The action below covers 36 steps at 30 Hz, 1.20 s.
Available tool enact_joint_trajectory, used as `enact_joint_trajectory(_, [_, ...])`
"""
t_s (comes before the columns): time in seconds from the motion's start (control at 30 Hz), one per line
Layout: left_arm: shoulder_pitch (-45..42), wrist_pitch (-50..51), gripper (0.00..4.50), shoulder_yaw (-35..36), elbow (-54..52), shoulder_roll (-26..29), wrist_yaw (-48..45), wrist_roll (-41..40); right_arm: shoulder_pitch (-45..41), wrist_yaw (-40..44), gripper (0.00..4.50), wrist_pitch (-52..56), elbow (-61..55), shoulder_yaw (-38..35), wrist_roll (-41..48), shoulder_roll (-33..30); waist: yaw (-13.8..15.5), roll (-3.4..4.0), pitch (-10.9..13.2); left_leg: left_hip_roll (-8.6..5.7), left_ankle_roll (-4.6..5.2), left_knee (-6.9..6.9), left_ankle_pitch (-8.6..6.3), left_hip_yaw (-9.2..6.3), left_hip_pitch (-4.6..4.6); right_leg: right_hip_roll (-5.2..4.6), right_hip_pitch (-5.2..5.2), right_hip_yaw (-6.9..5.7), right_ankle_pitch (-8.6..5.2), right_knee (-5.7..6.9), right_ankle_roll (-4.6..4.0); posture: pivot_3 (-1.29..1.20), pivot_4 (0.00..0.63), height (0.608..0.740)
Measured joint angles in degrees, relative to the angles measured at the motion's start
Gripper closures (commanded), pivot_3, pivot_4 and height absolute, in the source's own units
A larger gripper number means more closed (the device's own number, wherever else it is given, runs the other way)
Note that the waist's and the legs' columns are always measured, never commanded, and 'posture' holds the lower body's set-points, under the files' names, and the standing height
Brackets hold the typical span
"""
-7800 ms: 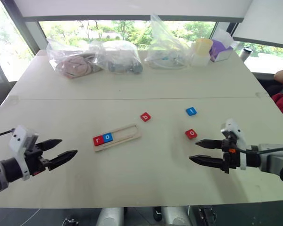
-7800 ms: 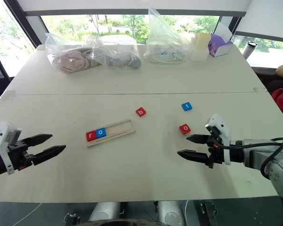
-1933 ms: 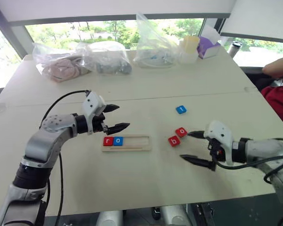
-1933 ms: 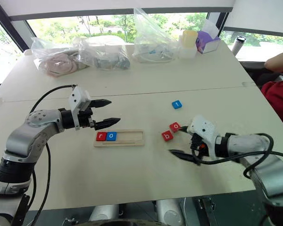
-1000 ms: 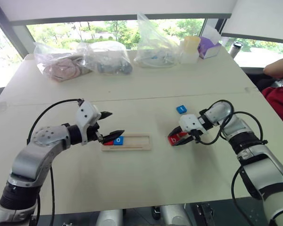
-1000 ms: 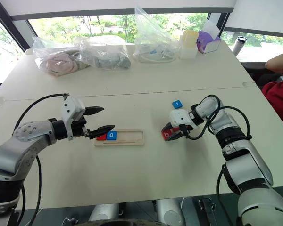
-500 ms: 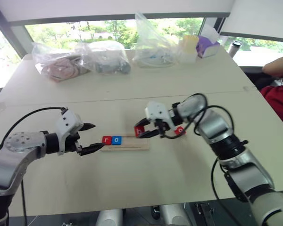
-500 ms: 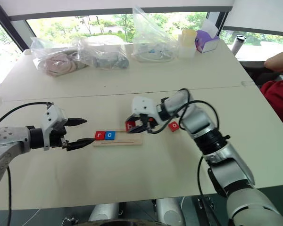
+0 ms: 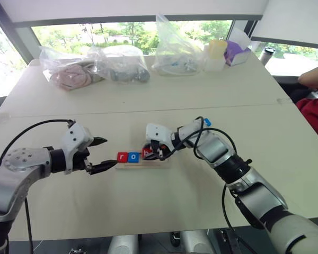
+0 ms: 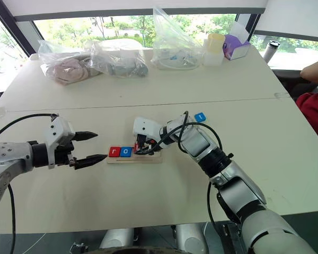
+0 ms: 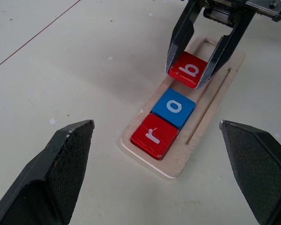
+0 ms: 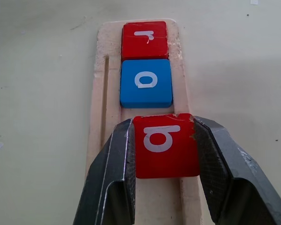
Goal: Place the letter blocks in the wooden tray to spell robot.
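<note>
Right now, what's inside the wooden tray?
The wooden tray holds red r and blue o. The right end effector grips red b over the next spot; the slot beneath is hidden.

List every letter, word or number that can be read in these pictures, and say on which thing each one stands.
"r": on the red block at the end of the wooden tray.
"o": on the blue block beside it.
"b": on the red block held by the right end effector.
The blue tile farther back on the table: letter too small to read.
</note>
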Motion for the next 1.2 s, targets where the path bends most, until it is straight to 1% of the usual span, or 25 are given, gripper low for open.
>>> enact_joint_trajectory(0.37, [-0.8, -0.7, 0.00, -0.7, 0.5, -0.9, 0.9, 1.3, 0.0, 0.1, 3.33, 2.8, -0.6, 0.0, 0.1, 1.2, 0.0, 0.00, 0.0, 0.00, 0.00, 0.00, 0.00, 0.00, 0.00, 0.00, 0.00, -0.01, 0.01, 0.00, 0.01, 0.00, 0.150, 0.740])
enact_joint_trajectory(0.4, [-1.2, -1.1, 0.00, -0.8, 0.7, -1.0, 0.9, 1.7, 0.0, 0.1, 2.31, 2.8, -0.6, 0.0, 0.1, 1.4, 0.0, 0.00, 0.0, 0.00, 0.00, 0.00, 0.00, 0.00, 0.00, 0.00, 0.00, -0.01, 0.01, 0.01, 0.01, 0.00, 0.150, 0.740])
enact_joint_trajectory(0.43, [-1.3, -1.4, 0.00, -1.0, 1.0, -1.0, 1.0, 2.0, 0.0, 0.1, 1.94, 2.8, -0.6, 0.0, 0.1, 1.6, 0.0, 0.00, 0.0, 0.00, 0.00, 0.00, 0.00, 0.00, 0.00, 0.00, 0.00, -0.01, 0.01, 0.01, 0.01, 0.00, 0.150, 0.740])
enact_joint_trajectory(0.53, [-1.7, -1.6, 0.00, -2.1, 2.0, -1.2, 1.1, 2.6, 0.0, -0.2, 0.37, 3.3, -0.6, 0.0, 0.2, 2.1, 0.0, 0.00, 0.0, 0.00, 0.00, 0.00, 0.00, 0.00, 0.00, 0.00, 0.00, -0.01, 0.01, 0.01, 0.02, 0.00, 0.150, 0.740])
enact_joint_trajectory(0.57, [-1.7, -1.8, 0.00, -2.2, 2.3, -1.2, 1.1, 3.0, 0.0, -0.4, 0.08, 3.4, -0.6, 0.0, 0.2, 2.2, 0.0, 0.00, 0.0, 0.00, 0.00, 0.00, 0.00, 0.00, 0.00, 0.00, 0.00, -0.01, 0.01, 0.01, 0.02, 0.00, 0.150, 0.740])
enact_joint_trajectory(0.7, [-2.2, -2.9, 0.00, -2.5, 3.3, -1.4, 1.3, 3.8, 0.0, -1.3, 0.08, 4.8, -0.7, -1.4, 1.1, 2.7, 0.0, 0.00, 0.0, 0.00, 0.00, 0.00, 0.00, 0.00, 0.00, -0.01, 0.00, -0.01, 0.01, 0.01, 0.01, 0.00, 0.150, 0.740])
enact_joint_trajectory(0.9, [-2.3, -3.6, 0.00, -2.6, 3.6, -1.8, 1.4, 4.5, 0.0, -3.6, 0.08, 7.6, -5.2, -7.1, 3.7, 2.2, 0.0, 0.00, 0.0, 0.00, 0.00, 0.00, 0.00, 0.00, -0.01, -0.01, 0.00, -0.01, 0.02, 0.01, 0.02, 0.00, 0.150, 0.740])
enact_joint_trajectory(1.03, [-3.0, -3.6, 0.00, -3.0, 4.0, -2.7, 1.4, 4.5, 0.0, -8.7, 0.08, 3.6, -4.4, -9.6, 3.1, 2.3, 0.0, -0.02, 0.0, -0.01, 0.00, 0.01, 0.00, 0.00, 0.00, -0.01, 0.01, -0.01, 0.02, 0.01, 0.02, 0.00, 0.150, 0.740])
enact_joint_trajectory(1.2, [-3.9, -3.6, 0.00, -4.3, 4.2, -2.8, 1.3, 4.6, 0.0, -11.6, 0.08, -4.4, 3.8, -8.9, 0.3, 2.2, 0.0, -0.02, 0.0, -0.01, 0.00, 0.00, 0.00, 0.02, 0.00, -0.01, 0.00, 0.00, 0.02, 0.01, 0.02, 0.00, 0.150, 0.740])
